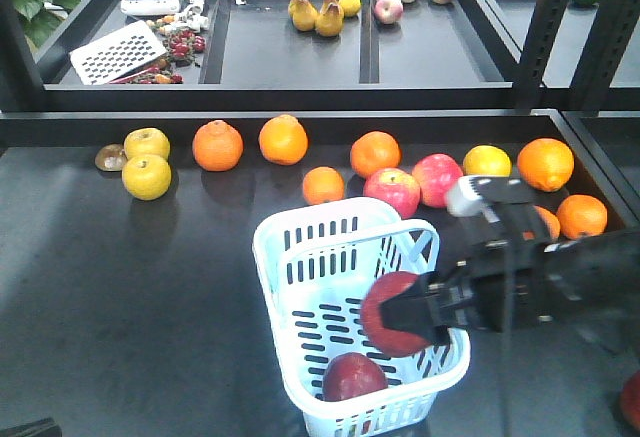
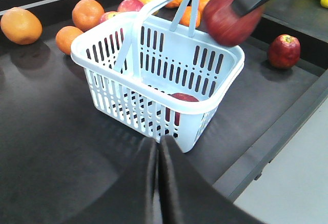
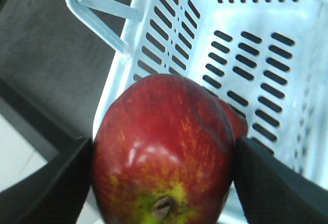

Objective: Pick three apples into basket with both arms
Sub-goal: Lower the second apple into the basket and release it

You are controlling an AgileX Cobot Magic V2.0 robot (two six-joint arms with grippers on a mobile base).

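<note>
The pale blue basket (image 1: 320,215) stands on the dark table, and one dark red apple (image 1: 352,375) lies inside it (image 2: 182,98). My right gripper (image 1: 400,319) is shut on a second dark red apple (image 1: 385,292) and holds it over the basket's right rim. In the right wrist view this apple (image 3: 164,147) fills the space between the two fingers, with the basket wall (image 3: 246,44) behind. A third dark apple (image 2: 284,51) rests on the table to the right of the basket. My left gripper (image 2: 158,144) is shut and empty, in front of the basket (image 2: 154,44).
Oranges (image 1: 217,145), yellow fruit (image 1: 147,176) and brighter pink-red apples (image 1: 392,190) lie along the table's back. Trays behind hold pears (image 1: 316,11) and a grater (image 1: 117,52). The table's raised front edge (image 2: 266,147) runs close to the basket.
</note>
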